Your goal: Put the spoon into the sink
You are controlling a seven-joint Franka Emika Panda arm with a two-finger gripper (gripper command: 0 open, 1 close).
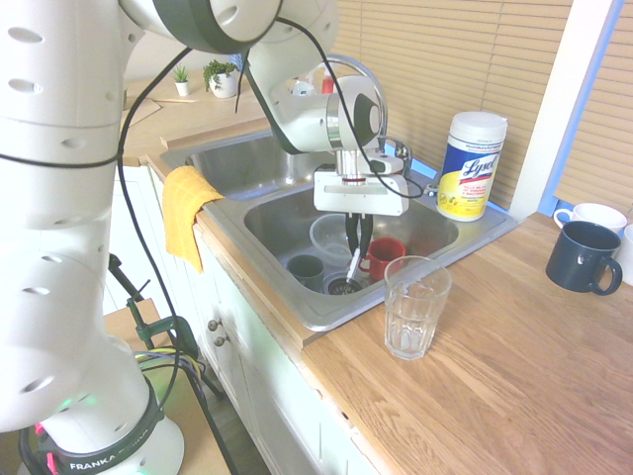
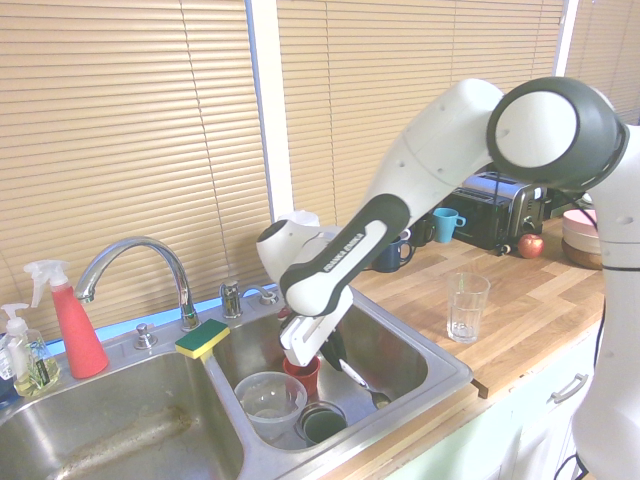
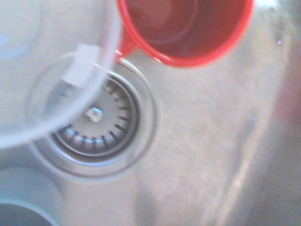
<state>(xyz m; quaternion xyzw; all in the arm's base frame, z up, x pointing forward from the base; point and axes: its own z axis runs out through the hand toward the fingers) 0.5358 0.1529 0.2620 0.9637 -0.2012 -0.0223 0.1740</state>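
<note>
The sink (image 1: 259, 280) is a steel double basin, and my arm reaches down into its nearer basin. My gripper (image 1: 356, 240) (image 2: 333, 352) is low inside that basin, shut on the upper end of the spoon (image 1: 352, 269) (image 2: 365, 385). The pale, slim spoon slants down from the fingers. Its lower end is close to the basin floor beside the drain (image 3: 94, 122); I cannot tell whether it touches. The spoon does not show in the wrist view.
A red cup (image 1: 384, 255) (image 3: 186, 28), a clear bowl (image 1: 331, 236) and a dark cup (image 1: 306, 267) crowd the same basin. A clear glass (image 1: 415, 307) stands on the wooden counter by the sink's corner. A yellow cloth (image 1: 186, 213) hangs over the front rim. A Lysol tub (image 1: 471, 165) stands behind.
</note>
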